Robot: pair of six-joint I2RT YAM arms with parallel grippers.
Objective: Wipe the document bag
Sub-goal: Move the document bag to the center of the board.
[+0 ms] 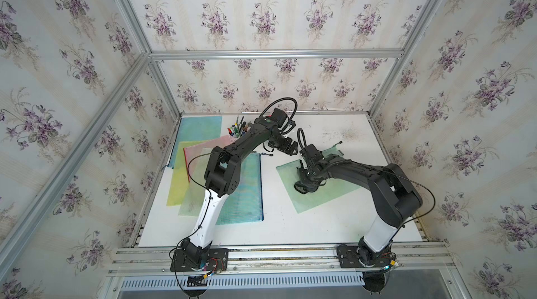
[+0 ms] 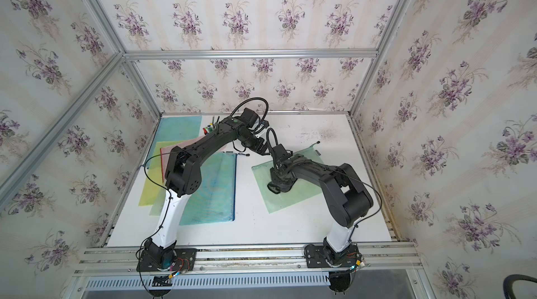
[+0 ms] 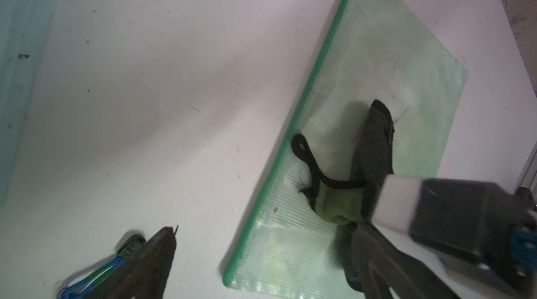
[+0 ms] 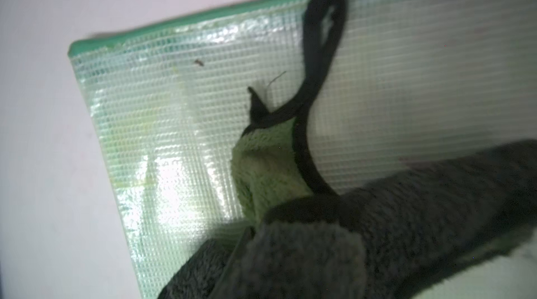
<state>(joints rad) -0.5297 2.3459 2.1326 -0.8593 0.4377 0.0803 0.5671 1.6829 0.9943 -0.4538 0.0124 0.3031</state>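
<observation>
Two end effectors, two jobs as I read it: your right end effector (image 1: 307, 180) is clamped tight on a dark grey cloth (image 3: 374, 149) and has it pressed down on the green document bag (image 1: 328, 196), which lies on the right half of the white bench (image 1: 290, 228), while the left end effector (image 1: 290, 149) hangs wide open and empty just off the bag's far edge. That bag looks thin, light and slick, so I'd guess it skates around under the cloth; pin it near the zip edge or a corner, not the middle. Bench is smooth and a bit scuffed, with a pile of other coloured bags (image 1: 250, 196) and a pen cup (image 1: 236, 134) on the left, and floral-papered walls close in on three sides
</observation>
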